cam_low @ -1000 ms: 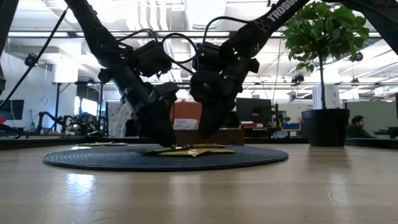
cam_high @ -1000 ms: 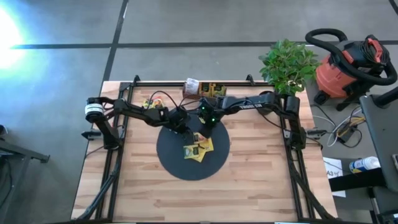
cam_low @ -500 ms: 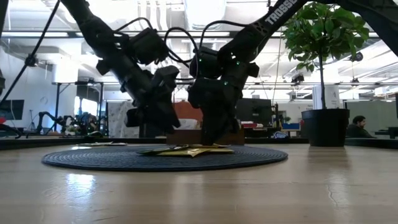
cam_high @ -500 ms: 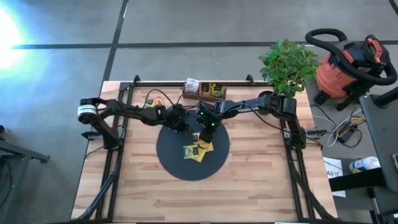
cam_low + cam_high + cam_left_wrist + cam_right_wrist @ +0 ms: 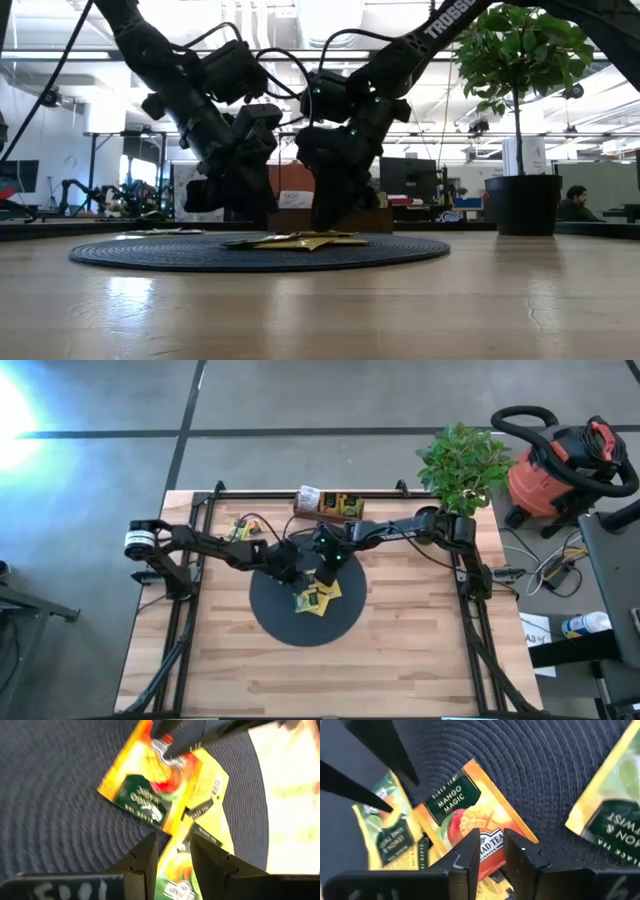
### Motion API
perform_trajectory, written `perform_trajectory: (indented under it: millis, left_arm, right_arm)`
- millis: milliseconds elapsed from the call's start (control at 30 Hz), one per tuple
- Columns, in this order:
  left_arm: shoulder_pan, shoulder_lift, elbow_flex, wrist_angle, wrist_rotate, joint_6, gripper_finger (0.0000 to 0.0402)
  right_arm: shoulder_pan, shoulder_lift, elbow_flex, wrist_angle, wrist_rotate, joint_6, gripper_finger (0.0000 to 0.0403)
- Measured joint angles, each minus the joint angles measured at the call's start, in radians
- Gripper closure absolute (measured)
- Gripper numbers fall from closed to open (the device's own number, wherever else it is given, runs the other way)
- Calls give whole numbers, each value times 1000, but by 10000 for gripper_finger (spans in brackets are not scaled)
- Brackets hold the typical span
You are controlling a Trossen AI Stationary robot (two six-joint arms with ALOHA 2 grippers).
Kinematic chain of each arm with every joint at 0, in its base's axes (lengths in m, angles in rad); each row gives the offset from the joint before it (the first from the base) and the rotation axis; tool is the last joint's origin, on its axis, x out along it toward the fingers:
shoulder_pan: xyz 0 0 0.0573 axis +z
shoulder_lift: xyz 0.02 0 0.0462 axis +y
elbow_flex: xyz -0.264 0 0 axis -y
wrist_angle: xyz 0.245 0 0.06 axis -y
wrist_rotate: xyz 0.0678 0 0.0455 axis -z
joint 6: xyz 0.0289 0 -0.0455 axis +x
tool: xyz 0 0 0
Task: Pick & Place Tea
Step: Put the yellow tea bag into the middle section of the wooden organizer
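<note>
Several small tea packets [image 5: 316, 598] lie overlapped in a pile on the black disc [image 5: 280, 622]. An orange Mango Magic packet [image 5: 470, 812] lies on top, with yellow-green ones [image 5: 390, 837] partly under it and one [image 5: 610, 815] lying apart. My left gripper [image 5: 297, 574] hovers over a yellow packet [image 5: 210, 790] at the pile's edge. It is narrowly open and holds nothing. My right gripper [image 5: 325, 572] points down on the orange packet, its fingers a narrow gap apart. The brown tray [image 5: 330, 507] sits at the far edge. My right gripper [image 5: 492, 842] comes from above, pointing down, and its fingertips [image 5: 322, 228] stand on the face of the orange packet by the printed brand label [image 5: 492, 839], near one edge. The packet lies flat on the pile, not lifted. I see no fold between the fingers.
Loose packets [image 5: 240, 527] lie on the wood to the disc's far left. A potted plant [image 5: 462, 460] stands at the far right corner. Black frame rails [image 5: 180, 610] run along both table sides. The two grippers are close together over the pile.
My left gripper has lifted off the pile and drawn toward the near edge, staying low over the disc. My right gripper has kept its tips down on the packets and edged slightly toward the table's left.
</note>
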Motion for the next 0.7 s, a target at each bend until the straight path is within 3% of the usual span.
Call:
perform_trajectory:
  millis: [300,467,700]
  left_arm:
    - [-53,0,-5,-2,-85,-64,291]
    - [-59,0,-6,-3,-127,-70,291]
    - [-66,-1,-12,-4,-142,-102,291]
  right_arm:
    - [14,-19,63,-174,-28,-170,319]
    - [45,8,52,-168,-31,-240,319]
    - [74,28,50,-85,-51,-208,319]
